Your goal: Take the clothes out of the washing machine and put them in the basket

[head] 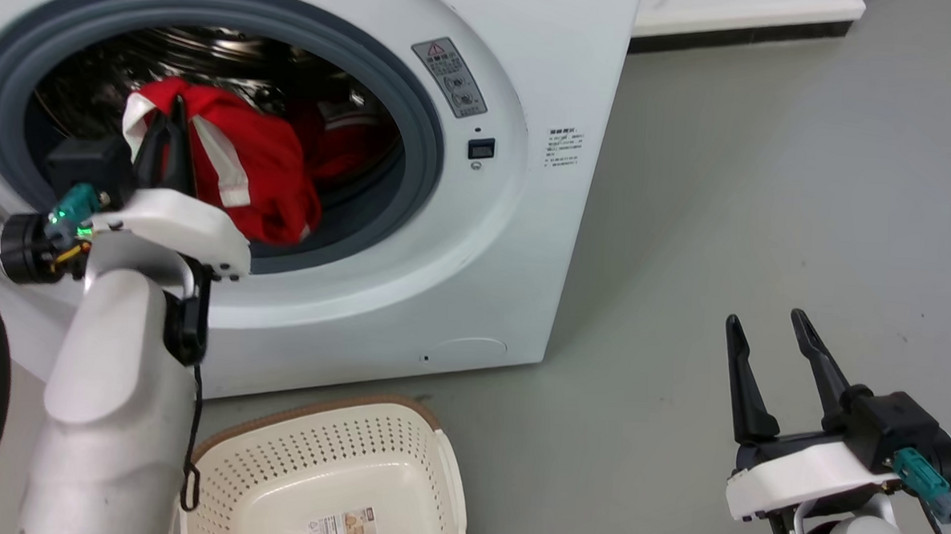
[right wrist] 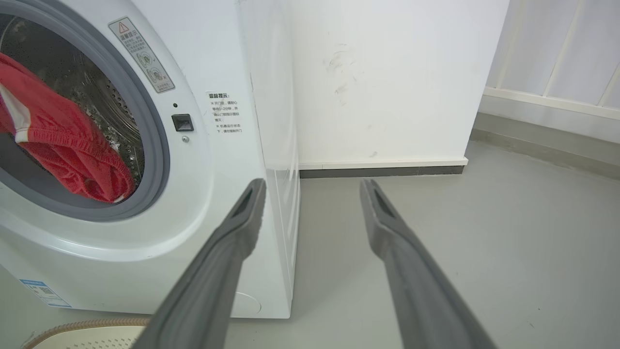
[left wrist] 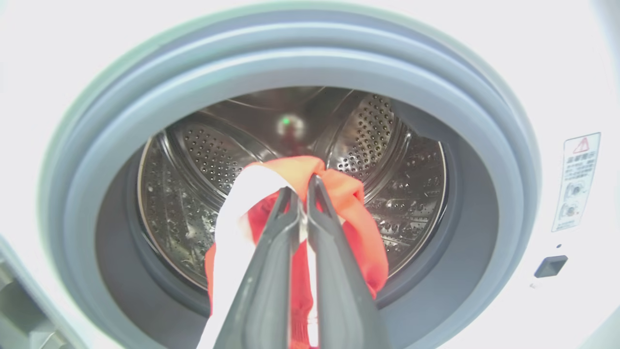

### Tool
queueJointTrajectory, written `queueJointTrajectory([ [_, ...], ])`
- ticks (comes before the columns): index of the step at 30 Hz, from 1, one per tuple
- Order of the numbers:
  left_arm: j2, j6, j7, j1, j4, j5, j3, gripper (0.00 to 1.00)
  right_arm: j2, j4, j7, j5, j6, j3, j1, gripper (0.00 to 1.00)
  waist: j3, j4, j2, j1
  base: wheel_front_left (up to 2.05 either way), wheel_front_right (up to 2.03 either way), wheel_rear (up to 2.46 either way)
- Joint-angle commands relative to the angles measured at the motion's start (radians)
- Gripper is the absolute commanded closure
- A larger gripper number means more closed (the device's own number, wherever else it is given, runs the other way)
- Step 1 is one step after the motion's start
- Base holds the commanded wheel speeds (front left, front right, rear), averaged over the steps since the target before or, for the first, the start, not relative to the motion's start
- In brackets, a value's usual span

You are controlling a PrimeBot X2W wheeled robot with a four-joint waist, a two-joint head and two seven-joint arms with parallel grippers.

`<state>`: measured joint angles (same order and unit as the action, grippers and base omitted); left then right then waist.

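One red garment point(head: 263, 169) is pinched in my left pincer point(head: 169, 125), fingers pressed together on it at the washing machine point(head: 492, 244) mouth; more red cloth point(head: 352, 149) lies deeper in the drum. Next, I judge, I must draw it over the grey door ring point(head: 349, 229), where it could snag, then lower it into the basket point(head: 309, 408) below. My right pincer point(head: 765, 318) hangs spread, holding nothing.

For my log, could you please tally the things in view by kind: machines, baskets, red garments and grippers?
Washing machine: 1
Basket: 1
Red garments: 2, one held, another deeper inside
Grippers: 2, left gripper shut on the held garment, right gripper open
Total: 6
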<state>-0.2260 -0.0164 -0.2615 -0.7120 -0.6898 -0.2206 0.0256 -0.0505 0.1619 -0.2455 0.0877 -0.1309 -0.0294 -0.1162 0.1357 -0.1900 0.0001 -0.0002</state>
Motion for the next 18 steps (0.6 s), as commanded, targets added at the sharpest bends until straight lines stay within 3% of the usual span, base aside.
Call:
queueJointTrajectory([
  [1, 0.009, 0.004, -0.005, 0.033, 0.032, 0.006, -0.007, 1.0, 0.001, -0.007, 0.004, -0.003, 0.0, 0.003, 0.015, 0.0, -0.028, 0.016, -0.0001, 0.0002, 0.0, 0.0, 0.0],
  [8, 0.067, 0.004, -0.004, 0.219, 0.309, 0.025, -0.038, 1.0, 0.001, -0.041, 0.035, -0.009, 0.0, 0.022, 0.067, 0.0, -0.092, 0.051, -0.0001, 0.0002, 0.0, 0.0, 0.0],
  [18, 0.132, 0.033, -0.004, 0.488, 0.667, 0.041, 0.001, 1.0, 0.001, -0.085, 0.075, -0.019, 0.0, 0.032, 0.127, 0.0, -0.144, 0.099, -0.0001, 0.0002, 0.0, 0.0, 0.0],
])
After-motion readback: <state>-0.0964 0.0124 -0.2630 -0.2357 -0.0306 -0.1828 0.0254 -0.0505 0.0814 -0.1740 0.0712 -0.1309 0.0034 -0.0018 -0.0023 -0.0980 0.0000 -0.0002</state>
